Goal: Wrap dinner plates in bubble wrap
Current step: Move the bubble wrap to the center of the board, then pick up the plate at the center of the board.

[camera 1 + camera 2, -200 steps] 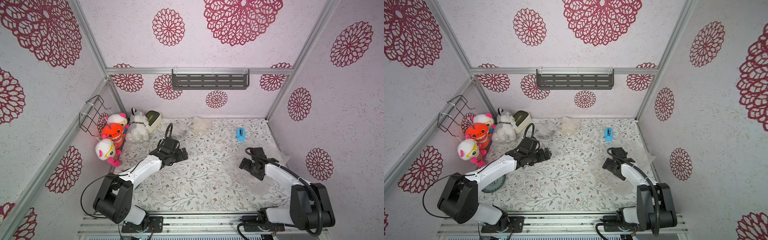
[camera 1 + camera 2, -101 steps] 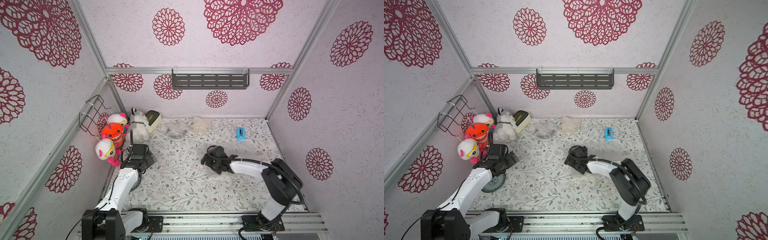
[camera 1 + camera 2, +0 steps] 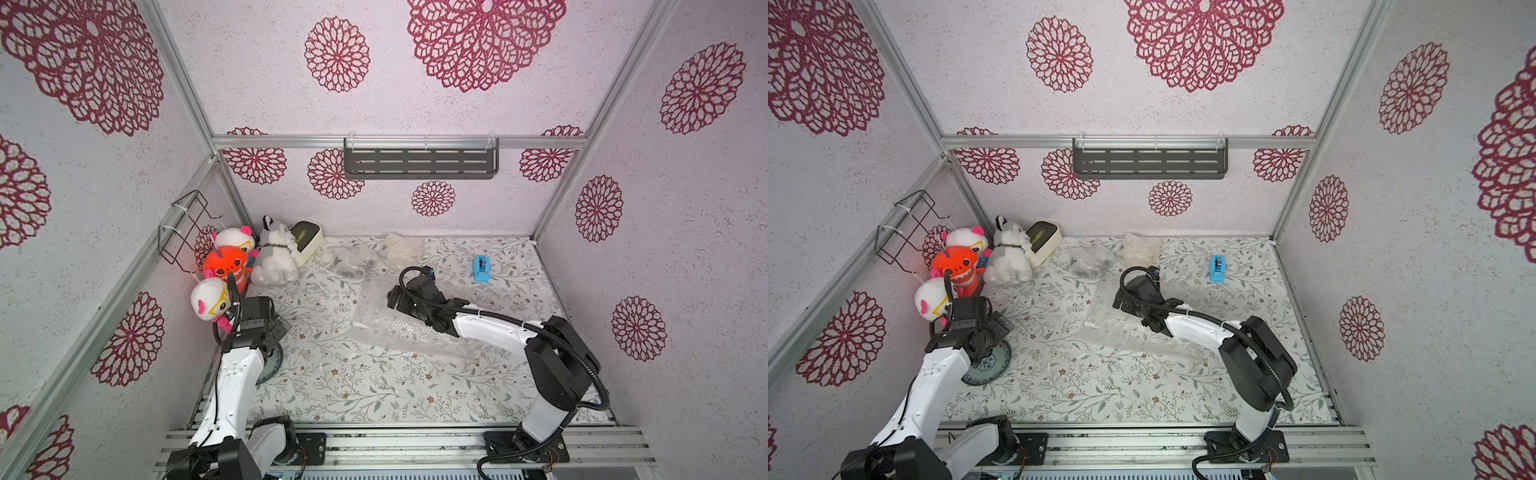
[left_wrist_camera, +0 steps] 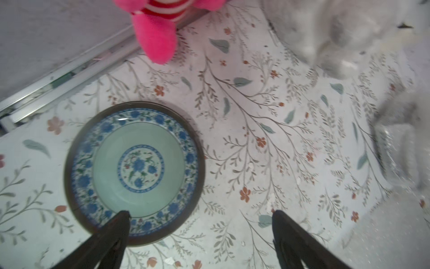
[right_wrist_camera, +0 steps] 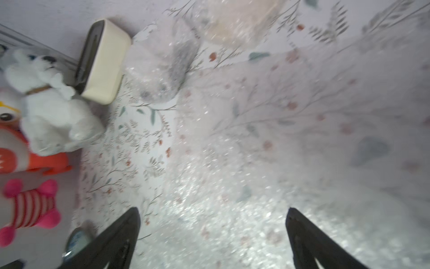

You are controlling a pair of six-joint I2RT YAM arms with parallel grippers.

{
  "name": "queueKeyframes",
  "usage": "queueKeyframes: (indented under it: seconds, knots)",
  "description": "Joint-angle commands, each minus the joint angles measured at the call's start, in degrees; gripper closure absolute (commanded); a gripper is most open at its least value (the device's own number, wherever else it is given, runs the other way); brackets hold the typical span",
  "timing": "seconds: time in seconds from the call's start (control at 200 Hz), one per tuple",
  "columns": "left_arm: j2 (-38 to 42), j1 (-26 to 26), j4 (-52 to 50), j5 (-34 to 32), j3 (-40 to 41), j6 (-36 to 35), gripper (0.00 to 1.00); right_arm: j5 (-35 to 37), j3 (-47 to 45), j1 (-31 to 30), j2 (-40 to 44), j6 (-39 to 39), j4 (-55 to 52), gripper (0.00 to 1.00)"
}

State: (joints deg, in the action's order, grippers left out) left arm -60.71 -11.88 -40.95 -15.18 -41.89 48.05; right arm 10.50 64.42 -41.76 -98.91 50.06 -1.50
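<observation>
A round plate (image 4: pixel 135 172) with a blue floral band, pale teal centre and dark rim lies flat by the left wall, half hidden under my left arm in both top views (image 3: pixel 988 368). My left gripper (image 4: pixel 200 214) hangs open just above it, one fingertip (image 4: pixel 122 220) over its rim. A clear bubble wrap sheet (image 3: pixel 395 328) lies spread mid-table. My right gripper (image 5: pixel 213 212) stands open over its far part (image 3: pixel 392 297), holding nothing. Two bubble-wrapped bundles, one dark (image 3: pixel 353 259) and one cream (image 3: pixel 399 247), lie at the back.
Plush toys (image 3: pixel 226 259) and a white plush dog (image 3: pixel 274 253) crowd the back left corner beside a cream box (image 3: pixel 305 237). A blue tape dispenser (image 3: pixel 482 268) stands at the back right. A wire basket (image 3: pixel 187 228) hangs on the left wall.
My left arm has swung from the table's middle back to the left wall, above the plate. My right gripper has come from the right side to the middle, and the bubble wrap sheet now lies there.
</observation>
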Motion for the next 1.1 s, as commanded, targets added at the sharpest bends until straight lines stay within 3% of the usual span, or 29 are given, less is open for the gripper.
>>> queueKeyframes:
  seconds: [0.0, 0.12, 0.225, 0.345, 0.42, 0.6, 0.911, 1.021, 1.091]
  knots:
    - [-0.6, -5.5, -5.7, -6.1, -0.1, 4.8, 0.02, 2.0, -2.1, 3.8, 1.0, -9.7, -7.4, 0.01]
    - [-2.4, -13.5, -6.2, -3.3, -0.1, 6.7, 0.02, 0.2, -7.4, 6.1, 5.3, -7.8, -5.4, 0.01]
    - [-2.5, -19.1, -4.9, -1.1, 1.8, 9.4, 0.02, 3.9, -10.9, 6.8, 9.7, -7.1, -4.8, 0.01]
    - [-2.7, -25.9, -0.7, 6.6, 6.4, 10.1, 0.0, 8.5, -12.2, 7.3, 13.2, -8.8, -6.7, 0.01]
    - [-3.5, -27.7, 3.2, 10.8, 8.7, 10.3, 0.05, 9.4, -12.5, 8.3, 15.0, -9.7, -8.0, 0.01]
    - [-9.3, -27.5, 7.7, 19.3, 10.4, 8.9, 0.24, 11.7, -13.4, 11.2, 19.4, -10.2, -8.9, 0.01]
    - [-18.5, -21.5, 14.0, 22.7, 10.1, 7.0, 0.82, 17.5, -16.7, 13.9, 28.0, -10.5, -8.2, 0.05]
    - [-19.2, -17.1, 14.8, 22.6, 9.2, 5.6, 1.0, 14.5, -20.9, 17.2, 30.2, -10.9, -5.4, 0.06]
    - [-18.6, -14.0, 14.2, 21.7, 8.4, 4.9, 1.0, 8.4, -24.1, 20.7, 30.6, -11.5, -3.3, 0.05]
